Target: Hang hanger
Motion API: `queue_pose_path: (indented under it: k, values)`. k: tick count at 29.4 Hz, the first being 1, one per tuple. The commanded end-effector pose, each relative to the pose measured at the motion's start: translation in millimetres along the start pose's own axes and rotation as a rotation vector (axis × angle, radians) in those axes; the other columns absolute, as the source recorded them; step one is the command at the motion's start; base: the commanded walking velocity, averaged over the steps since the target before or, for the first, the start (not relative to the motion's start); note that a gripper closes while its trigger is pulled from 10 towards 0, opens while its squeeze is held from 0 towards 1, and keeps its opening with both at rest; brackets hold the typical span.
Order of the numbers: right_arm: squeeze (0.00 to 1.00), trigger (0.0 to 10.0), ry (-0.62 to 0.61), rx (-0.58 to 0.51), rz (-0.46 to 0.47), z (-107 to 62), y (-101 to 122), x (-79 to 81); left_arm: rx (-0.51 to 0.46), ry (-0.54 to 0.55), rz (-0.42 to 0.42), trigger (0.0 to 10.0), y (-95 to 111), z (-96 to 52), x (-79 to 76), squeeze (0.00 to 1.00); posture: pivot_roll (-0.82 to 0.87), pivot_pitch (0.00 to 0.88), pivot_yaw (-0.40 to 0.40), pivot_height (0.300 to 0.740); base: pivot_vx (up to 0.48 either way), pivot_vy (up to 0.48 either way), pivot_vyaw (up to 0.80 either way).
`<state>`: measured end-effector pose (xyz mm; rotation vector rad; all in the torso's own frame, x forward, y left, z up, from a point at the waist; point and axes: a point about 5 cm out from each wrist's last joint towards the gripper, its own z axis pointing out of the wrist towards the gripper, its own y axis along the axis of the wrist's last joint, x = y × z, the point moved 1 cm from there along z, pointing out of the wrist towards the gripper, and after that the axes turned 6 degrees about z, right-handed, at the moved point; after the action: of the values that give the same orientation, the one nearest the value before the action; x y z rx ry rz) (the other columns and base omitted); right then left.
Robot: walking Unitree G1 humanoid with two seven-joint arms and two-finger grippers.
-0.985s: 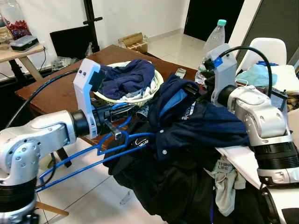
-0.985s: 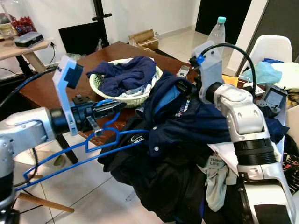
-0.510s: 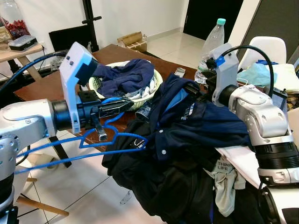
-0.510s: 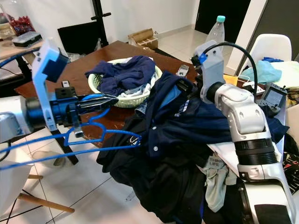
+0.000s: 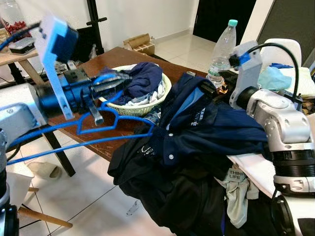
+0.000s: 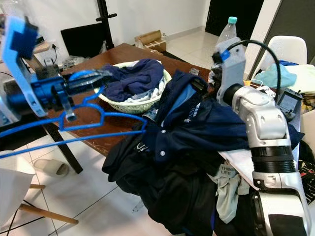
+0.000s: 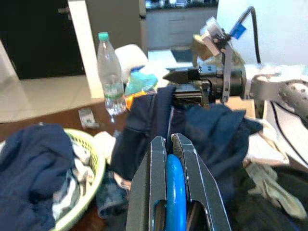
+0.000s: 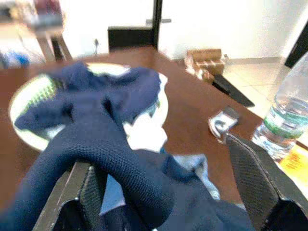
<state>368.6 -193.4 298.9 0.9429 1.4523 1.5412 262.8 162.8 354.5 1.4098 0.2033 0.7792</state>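
A blue wire hanger is held above the near edge of a brown wooden table, its hook clamped between the closed fingers of the left gripper, its far end touching a navy polo shirt. The right gripper, fingers spread wide, has the shirt's fabric draped between them, with the garment heaped over a pile of dark clothes at the table's corner. On the table stand a pale green woven basket full of navy and white laundry and a clear plastic bottle with a teal cap. The room has white floor tiles, a white chair, a cardboard box by the wall and a dark doorway. The right wrist view picks out a small silvery object lying on the tabletop near the bottle. White lettering on the shirt and a tag in the pile are too small to read reliably.
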Motion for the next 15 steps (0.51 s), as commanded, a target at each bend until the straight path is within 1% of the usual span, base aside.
queue_pose_path:
  k: [1, 2, 5, 6, 9, 10, 13, 14, 15]
  values:
    - [0.00, 10.0, 0.012, -0.024, 0.020, 0.1, 7, 0.9, -0.022, 0.022, 0.013, 10.0, 3, -0.6, 2.8, 0.00, 0.11, 0.069, -0.020, 0.740, 0.000, 0.000, 0.00]
    - [0.00, 10.0, 0.032, -0.077, 0.078, -1.5, 14, 0.4, -0.052, 0.072, 0.028, 10.0, 6, 1.8, 9.0, 0.00, 0.11, 0.069, -0.020, 0.740, 0.000, 0.000, 0.00]
    - [0.00, 10.0, 0.032, -0.077, 0.078, -1.5, 14, 0.4, -0.052, 0.072, 0.028, 10.0, 6, 1.8, 9.0, 0.00, 0.11, 0.069, -0.020, 0.740, 0.000, 0.000, 0.00]
    - [0.00, 10.0, 0.038, -0.133, 0.132, -2.9, 20, -1.5, -0.170, 0.159, -0.031, 10.0, 10, 8.0, 17.8, 0.00, 0.11, 0.070, -0.021, 0.740, 0.000, 0.000, 0.00]
    - [0.00, 10.0, 0.038, -0.133, 0.132, -2.9, 20, -1.5, -0.170, 0.159, -0.031, 10.0, 10, 8.0, 17.8, 0.00, 0.11, 0.070, -0.021, 0.740, 0.000, 0.000, 0.00]
    - [0.00, 10.0, 0.028, -0.171, 0.165, -3.3, 23, -3.7, -0.317, 0.264, -0.173, 10.0, 11, 14.6, 27.1, 0.00, 0.11, 0.069, -0.017, 0.740, 0.000, 0.000, 0.00]
    - [0.00, 10.0, 0.028, -0.171, 0.165, -3.3, 23, -3.7, -0.317, 0.264, -0.173, 10.0, 11, 14.6, 27.1, 0.00, 0.11, 0.069, -0.017, 0.740, 0.000, 0.000, 0.00]
    - [0.00, 10.0, 0.016, -0.194, 0.181, -3.7, 25, -5.9, -0.377, 0.317, -0.268, 10.0, -2, 23.3, 26.3, 0.00, 0.11, 0.070, -0.017, 0.740, 0.000, 0.000, 0.00]
    - [0.00, 10.0, 0.016, -0.194, 0.181, -3.7, 25, -5.9, -0.377, 0.317, -0.268, 10.0, -2, 23.3, 26.3, 0.00, 0.11, 0.070, -0.017, 0.740, 0.000, 0.000, 0.00]
